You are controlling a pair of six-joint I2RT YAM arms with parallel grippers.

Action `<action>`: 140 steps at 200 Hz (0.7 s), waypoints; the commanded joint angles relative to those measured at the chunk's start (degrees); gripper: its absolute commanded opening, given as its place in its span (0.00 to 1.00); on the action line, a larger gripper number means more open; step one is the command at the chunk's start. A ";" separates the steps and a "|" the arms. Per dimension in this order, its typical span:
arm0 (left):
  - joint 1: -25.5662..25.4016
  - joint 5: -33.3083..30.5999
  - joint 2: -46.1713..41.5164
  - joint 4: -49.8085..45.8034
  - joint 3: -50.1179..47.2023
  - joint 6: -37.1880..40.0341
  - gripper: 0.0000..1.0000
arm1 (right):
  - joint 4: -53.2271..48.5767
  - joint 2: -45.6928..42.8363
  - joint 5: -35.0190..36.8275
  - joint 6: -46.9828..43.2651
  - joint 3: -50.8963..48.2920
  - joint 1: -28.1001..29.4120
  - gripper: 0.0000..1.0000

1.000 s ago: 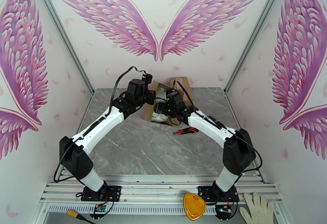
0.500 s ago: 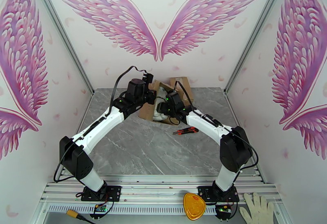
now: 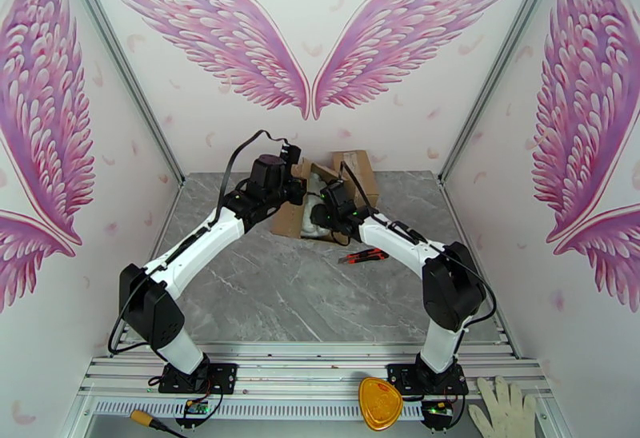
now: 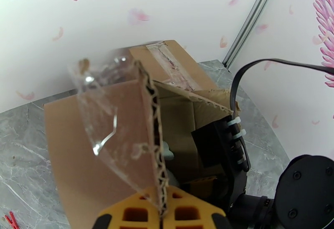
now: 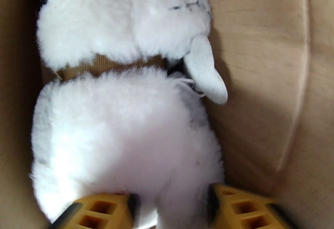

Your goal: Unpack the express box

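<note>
The express box point(image 3: 286, 222) sits open at the 12 o'clock end of the bench point(image 3: 264, 296), close to the back wall, with a second, taped-shut box behind it toward 1 o'clock. Inside it lies a white plush toy point(image 5: 125, 142), which fills most of the floor of the box, with a tan band across it and one pale limb pointing toward the cardboard wall at 3 o'clock in the right wrist view. The right gripper point(image 5: 171, 209) is down inside the box, its yellow fingers point(image 5: 104, 209) standing well apart on either side of the toy's near end, the fur touching both. I cannot tell whether they are pressing on it. The left gripper point(image 4: 162, 214) is closed on the corrugated edge of a flap point(image 4: 137, 113) at the box's 9 o'clock side and holds it upright. A torn strip of clear tape point(image 4: 96, 100) hangs crumpled from that flap. In the top view the left arm reaches in from 7 o'clock and the right arm from 5 o'clock, meeting over the box. A red and black utility knife point(image 3: 364, 256) lies on the bench just beside the box, at its 4 o'clock. On the near rail, at 6 o'clock, rests an orange-yellow rounded object point(image 3: 380, 402), and a white glove point(image 3: 506, 409) lies at 5 o'clock.
</note>
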 commanded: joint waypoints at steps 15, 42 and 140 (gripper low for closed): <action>-0.50 2.69 -1.57 6.08 1.28 -0.46 0.00 | -5.67 2.37 5.54 -3.09 0.81 0.77 0.70; -0.47 2.73 -1.59 6.00 1.40 -0.47 0.00 | -5.59 3.46 3.87 -3.23 1.52 0.87 0.55; 0.80 -0.47 -1.66 4.08 1.24 0.71 0.00 | 0.47 -2.45 2.33 -9.97 0.24 1.23 0.00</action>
